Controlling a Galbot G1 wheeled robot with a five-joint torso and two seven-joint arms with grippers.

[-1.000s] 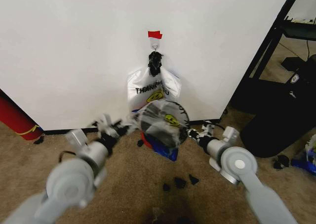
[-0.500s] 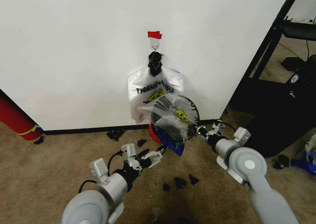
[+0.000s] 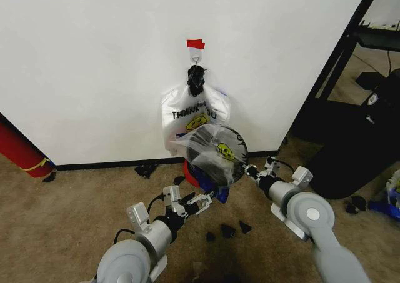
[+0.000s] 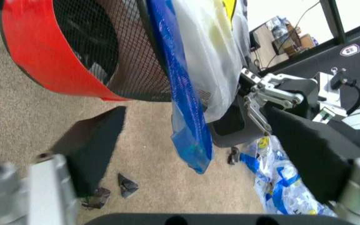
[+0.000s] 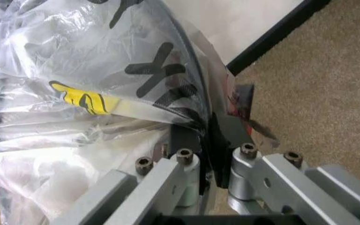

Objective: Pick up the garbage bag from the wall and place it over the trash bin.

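Currently the garbage bag [image 3: 209, 150] is seen stretched over the mouth of the trash bin [image 3: 195, 170], which is tilted with its opening turned toward the camera and stands just in front of the wall [image 3: 94, 58], below the hook [image 3: 196, 57] and red tape strip [image 3: 195, 44]. A blue printed corner of the bag hangs down past the bin's mesh side near the carpet [image 3: 75, 208]. The right claw [image 3: 249, 168] is clenched on the bin's rim together with the bag's film, as is shown in the right wrist view, where the fingers [image 5: 186, 176] are pinched over the black rim. The left claw [image 3: 203, 201] is held low beside the bin, released and apart from the bag. A second bag marked "THANK YOU" [image 3: 187, 111] is hung from the hook under a black knot [image 3: 196, 79].
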